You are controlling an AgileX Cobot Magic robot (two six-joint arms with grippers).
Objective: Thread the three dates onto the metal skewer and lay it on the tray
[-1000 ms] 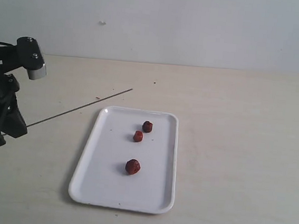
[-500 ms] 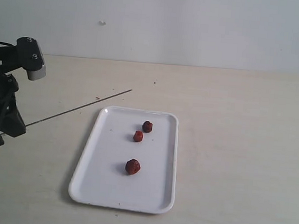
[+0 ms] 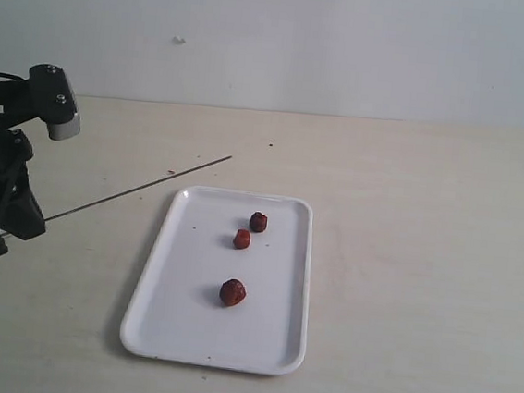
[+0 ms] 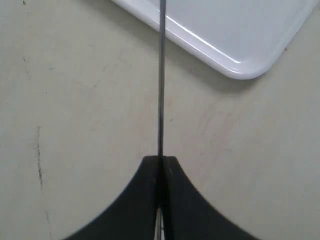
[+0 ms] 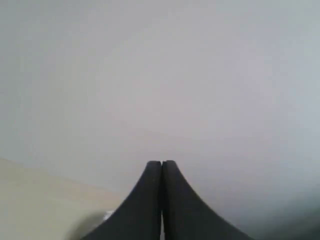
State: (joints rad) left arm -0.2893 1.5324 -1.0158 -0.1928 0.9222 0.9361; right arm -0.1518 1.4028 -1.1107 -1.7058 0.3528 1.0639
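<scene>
Far left, I saw left gripper (image 3: 38, 223) pinched tight on near end of metal skewer (image 3: 142, 188). Rod slanted away rightward, tip past far left corner of tray (image 3: 168, 322). White tray lay flat on beige table (image 3: 422, 268). Loose on tray, unthreaded: near date (image 3: 232, 292) apart, then middle date (image 3: 242, 239) and far date (image 3: 259, 222) close together. Right gripper (image 5: 161, 167): I found fingers pressed together, empty.

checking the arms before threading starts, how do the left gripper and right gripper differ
The left gripper is shut on the metal skewer; the right gripper is shut on nothing. The left gripper looks over the table and a tray corner; the right gripper faces a blank wall. Both have black jaws.
</scene>
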